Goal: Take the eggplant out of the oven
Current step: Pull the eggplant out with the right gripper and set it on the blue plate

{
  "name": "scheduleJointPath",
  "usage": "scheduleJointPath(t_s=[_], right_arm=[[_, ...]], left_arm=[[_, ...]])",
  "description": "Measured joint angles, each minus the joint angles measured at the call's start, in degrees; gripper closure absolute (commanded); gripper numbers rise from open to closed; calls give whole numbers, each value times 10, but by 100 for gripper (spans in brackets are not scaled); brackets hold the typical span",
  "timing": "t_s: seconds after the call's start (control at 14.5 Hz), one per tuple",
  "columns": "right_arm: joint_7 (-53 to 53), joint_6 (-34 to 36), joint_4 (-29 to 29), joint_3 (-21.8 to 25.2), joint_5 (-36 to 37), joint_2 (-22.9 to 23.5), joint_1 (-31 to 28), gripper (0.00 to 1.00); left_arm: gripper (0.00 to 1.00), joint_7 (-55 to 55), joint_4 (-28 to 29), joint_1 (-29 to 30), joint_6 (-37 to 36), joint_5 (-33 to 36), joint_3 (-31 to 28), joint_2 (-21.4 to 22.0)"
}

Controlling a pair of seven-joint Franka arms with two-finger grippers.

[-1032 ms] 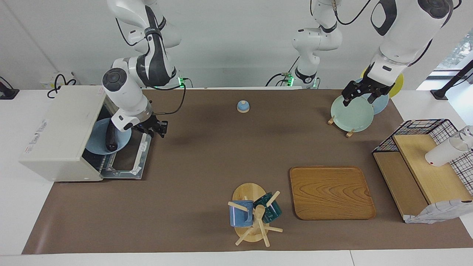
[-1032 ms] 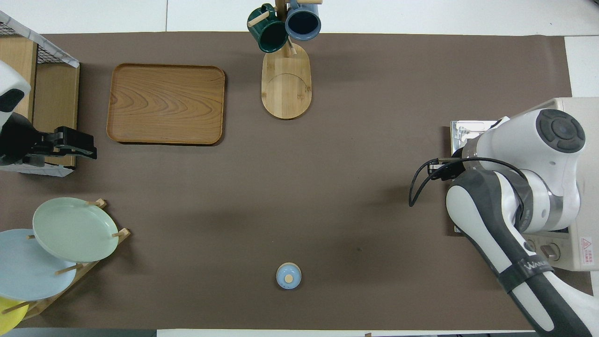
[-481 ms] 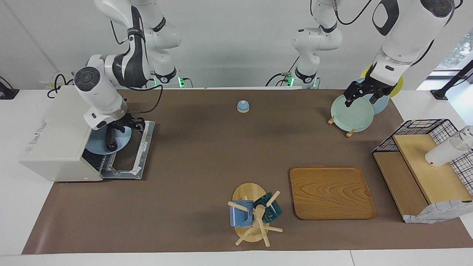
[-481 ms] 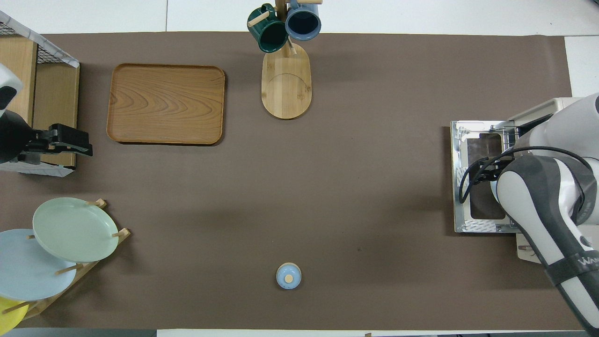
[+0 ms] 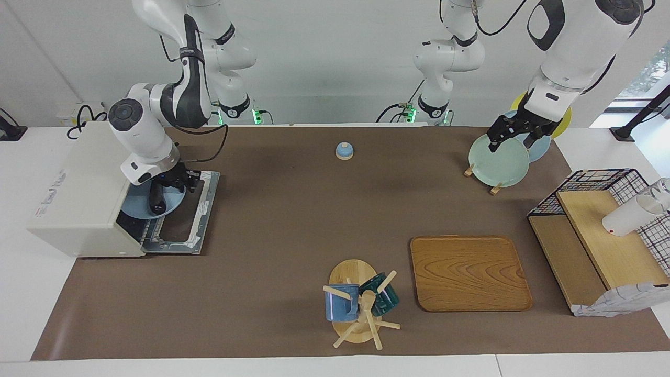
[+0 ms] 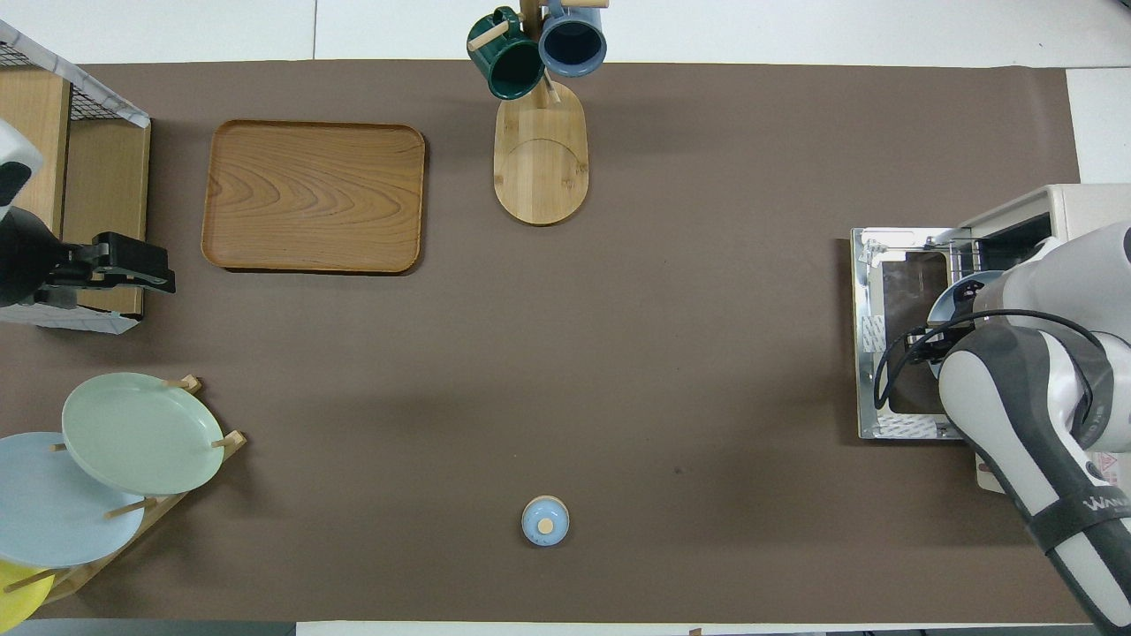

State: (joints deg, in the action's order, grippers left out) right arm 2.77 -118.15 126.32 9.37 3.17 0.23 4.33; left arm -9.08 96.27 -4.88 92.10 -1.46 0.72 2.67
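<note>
- cream-white metal, the oven [image 5: 78,193] stands at the right arm's end of the counter [image 5: 293,220], its dark glass door [image 5: 180,217] dropped flat onto the brown mat.
- in the oven's open mouth lies a pale blue plate [image 5: 137,205], partly out over the door, and the dark eggplant [image 5: 156,201] lies on that plate.
- the right hand [image 5: 175,184] is down at the oven's mouth, right over the end of the eggplant nearer the robots; its fingers look drawn in about that end, but i cannot tell whether they have closed on it.
- in the overhead view the right arm's white and grey body covers the eggplant and most of the plate; only a sliver of the plate's rim shows beside the oven's door.
- the left hand [image 5: 515,137], well apart from the oven at the left arm's end of the counter, hangs high up, farther from the robots than a pale green plate [image 5: 497,159] in a wooden rack; its fingers stand wide apart and hold nothing, and the arm waits.
- between the oven and that rack, near the robots, sits a small blue lidded knob [image 5: 344,151].
- farther from the robots than the oven are a wooden mug tree [image 5: 358,309] with a blue and a green mug, and beside it a wooden tray [image 5: 468,272].
</note>
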Motion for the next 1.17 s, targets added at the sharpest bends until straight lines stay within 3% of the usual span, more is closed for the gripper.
scheduleJointPath(t_s=[0.21, 0.41, 0.62, 0.83, 1.17], right_arm=[[5, 16, -2, -3, 65, -11, 39, 100], [-35, 55, -33, -8, 75, -14, 149, 100], [-168, 80, -79, -11, 65, 4, 265, 100], [-311, 80, -147, -14, 19, 57, 370, 100], [-463, 61, -281, -18, -11, 196, 477, 100]], left_arm=[[0, 0, 0, 0, 1, 0, 0, 0], [0, 0, 0, 0, 9, 0, 0, 0], [0, 0, 1, 0, 21, 0, 0, 0], [0, 0, 1, 0, 27, 0, 0, 0], [0, 1, 1, 0, 34, 0, 0, 0]])
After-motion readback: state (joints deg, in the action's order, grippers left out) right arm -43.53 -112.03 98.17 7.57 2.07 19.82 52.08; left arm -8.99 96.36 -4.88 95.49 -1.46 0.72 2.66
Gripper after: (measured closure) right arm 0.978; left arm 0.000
